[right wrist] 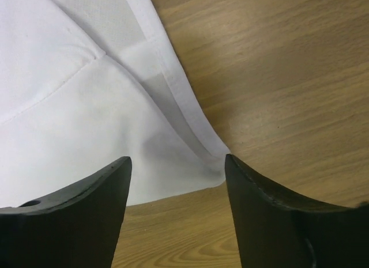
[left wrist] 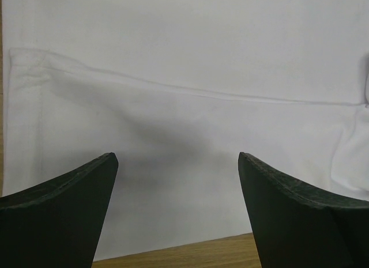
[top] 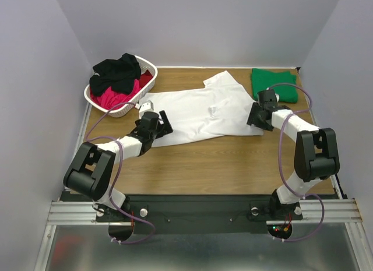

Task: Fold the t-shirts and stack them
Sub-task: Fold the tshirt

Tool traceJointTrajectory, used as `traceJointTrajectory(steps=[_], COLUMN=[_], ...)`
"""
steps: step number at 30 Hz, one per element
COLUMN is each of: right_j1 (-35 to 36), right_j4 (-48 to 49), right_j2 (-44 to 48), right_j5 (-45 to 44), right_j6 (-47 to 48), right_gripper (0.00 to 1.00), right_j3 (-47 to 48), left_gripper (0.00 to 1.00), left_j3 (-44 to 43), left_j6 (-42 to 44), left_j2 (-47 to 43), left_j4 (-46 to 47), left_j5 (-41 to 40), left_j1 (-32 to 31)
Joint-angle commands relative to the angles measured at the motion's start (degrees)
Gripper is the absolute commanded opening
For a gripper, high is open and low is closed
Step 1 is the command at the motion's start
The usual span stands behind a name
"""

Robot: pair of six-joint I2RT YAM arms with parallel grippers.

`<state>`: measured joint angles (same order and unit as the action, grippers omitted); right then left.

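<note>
A large white t-shirt [top: 201, 111] lies spread across the middle of the wooden table. My left gripper [top: 158, 123] is open at its left hem edge, and the white cloth [left wrist: 184, 106] fills the left wrist view beyond the fingers. My right gripper [top: 254, 117] is closing at the shirt's right sleeve corner; the sleeve hem [right wrist: 173, 101] lies just ahead of its fingers. A folded green t-shirt [top: 273, 84] sits at the back right. Black [top: 116, 73] and red/pink [top: 119, 96] t-shirts are heaped in the basket.
A white plastic lattice basket [top: 148, 66] stands at the back left. Grey walls close in the table on three sides. Bare wood [top: 233, 160] lies between the shirt and the arm bases.
</note>
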<state>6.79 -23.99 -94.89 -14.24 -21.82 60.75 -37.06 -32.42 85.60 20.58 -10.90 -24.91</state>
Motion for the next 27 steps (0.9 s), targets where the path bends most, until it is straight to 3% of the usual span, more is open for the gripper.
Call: traceJointTrajectory(steps=[1,10,19,27], right_j1=[-2.30,-4.59,-5.29,-6.52], right_j4=[4.48,5.79,5.79,5.79], right_j2=[1.20,-0.82,-1.70,-1.70], right_j5=[2.81,4.05,3.17,0.01], right_j6=[0.29,0.82,2.57,3.63], right_gripper=[0.65,0.48,0.01,0.00], right_j3=[-1.16,-2.92,-1.87,-1.69], left_gripper=[0.98,0.98,0.98,0.99], left_j3=[1.20,2.69,3.57,4.63], left_j6=[-0.27,0.17,1.84,3.86], left_j2=[0.97,0.71,-1.40,-1.49], left_j4=[2.45,1.92,0.16,0.95], left_j5=[-0.35,-0.71,-0.97,-1.58], left_j1=[0.12,0.12,0.12,0.12])
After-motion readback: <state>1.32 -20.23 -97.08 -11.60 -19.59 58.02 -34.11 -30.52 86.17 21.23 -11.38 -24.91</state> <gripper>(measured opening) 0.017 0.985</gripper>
